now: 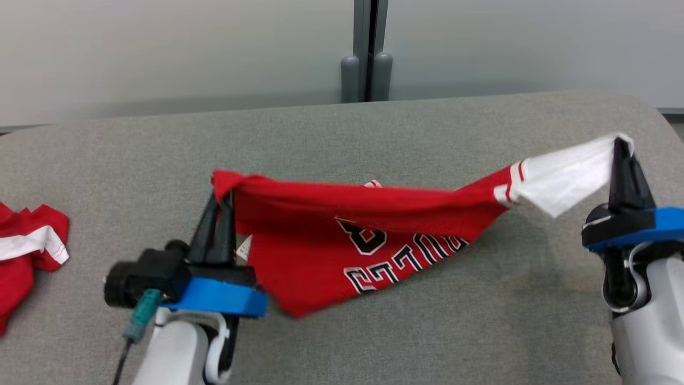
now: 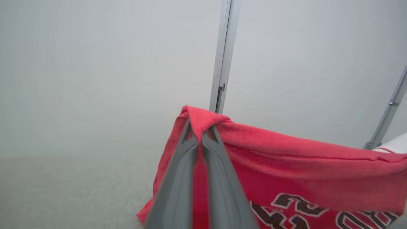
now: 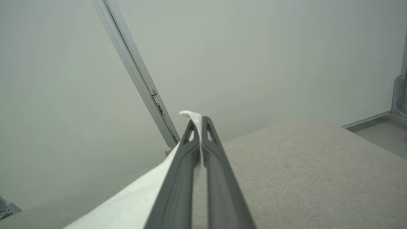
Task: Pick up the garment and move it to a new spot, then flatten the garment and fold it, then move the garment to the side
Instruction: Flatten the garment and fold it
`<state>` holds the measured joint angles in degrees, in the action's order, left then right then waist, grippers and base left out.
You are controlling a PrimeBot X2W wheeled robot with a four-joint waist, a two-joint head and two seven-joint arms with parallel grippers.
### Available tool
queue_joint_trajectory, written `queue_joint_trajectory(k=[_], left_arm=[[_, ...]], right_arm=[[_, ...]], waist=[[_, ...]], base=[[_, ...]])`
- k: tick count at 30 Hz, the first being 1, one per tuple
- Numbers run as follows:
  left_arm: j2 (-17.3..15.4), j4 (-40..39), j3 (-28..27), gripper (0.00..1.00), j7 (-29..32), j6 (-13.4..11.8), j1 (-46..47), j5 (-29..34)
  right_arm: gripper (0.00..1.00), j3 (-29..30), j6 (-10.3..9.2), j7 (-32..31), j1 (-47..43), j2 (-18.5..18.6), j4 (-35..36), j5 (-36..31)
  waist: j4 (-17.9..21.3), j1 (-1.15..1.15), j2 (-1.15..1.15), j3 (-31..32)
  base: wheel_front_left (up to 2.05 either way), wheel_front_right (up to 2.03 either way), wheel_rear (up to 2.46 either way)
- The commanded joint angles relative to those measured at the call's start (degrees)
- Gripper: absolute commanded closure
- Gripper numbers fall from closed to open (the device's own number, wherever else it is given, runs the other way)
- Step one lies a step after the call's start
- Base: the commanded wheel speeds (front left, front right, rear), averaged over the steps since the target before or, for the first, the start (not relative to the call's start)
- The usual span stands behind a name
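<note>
The left claw point(image 1: 222, 195) pinched shut on a red corner of the jersey point(image 1: 331, 235), the right claw point(image 1: 620, 147) on its white edge, stretching it over the counter point(image 1: 374, 133). Likely flattening; next calls for lowering it taut.

red cloth jersey point(image 1: 299, 251): black lettering edged white, one end white with red-and-white stripes | left tool point(image 1: 221, 199): black fingers, blue collar, teal plug point(image 1: 141, 313) | right tool point(image 1: 621, 147): black fingers, blue collar | grey felt counter point(image 1: 374, 128): plain | red crumpled cloth point(image 1: 21, 240): white band | pale grey wall point(image 1: 160, 48): plain | grey metal post point(image 1: 368, 53): darker than wall
</note>
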<state>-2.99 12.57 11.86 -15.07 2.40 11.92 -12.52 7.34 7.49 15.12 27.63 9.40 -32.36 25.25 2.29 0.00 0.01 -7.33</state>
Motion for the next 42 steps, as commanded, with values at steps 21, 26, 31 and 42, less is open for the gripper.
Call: queue_joint_trajectory(k=[21,26,31,42], left_arm=[[-4.7,3.8,-5.1,1.00,2.0,0.1,35.7,7.1],[-5.0,11.9,-5.6,1.00,1.0,-3.2,48.5,9.5],[-4.8,19.5,-5.8,1.00,-0.1,-5.2,60.4,10.8],[-2.7,20.7,-8.5,1.00,-0.1,-7.2,57.8,8.0]], right_arm=[[1.00,-6.5,0.01,-2.7,27.5,7.6,9.6,6.0],[1.00,-5.3,0.01,-0.6,42.5,8.3,1.9,-0.8],[1.00,0.9,0.00,0.1,53.5,8.0,-0.2,-7.6],[1.00,3.9,0.00,0.1,48.9,5.8,3.1,-5.2]], waist=[[2.2,0.00,-0.01,-5.0],[2.5,0.00,-0.01,-12.9],[2.2,0.00,-0.01,-17.0],[2.6,0.00,-0.01,-23.8]], base=[[0.00,0.00,0.00],[0.00,0.00,0.00],[0.00,0.00,0.00],[0.00,0.00,0.00]])
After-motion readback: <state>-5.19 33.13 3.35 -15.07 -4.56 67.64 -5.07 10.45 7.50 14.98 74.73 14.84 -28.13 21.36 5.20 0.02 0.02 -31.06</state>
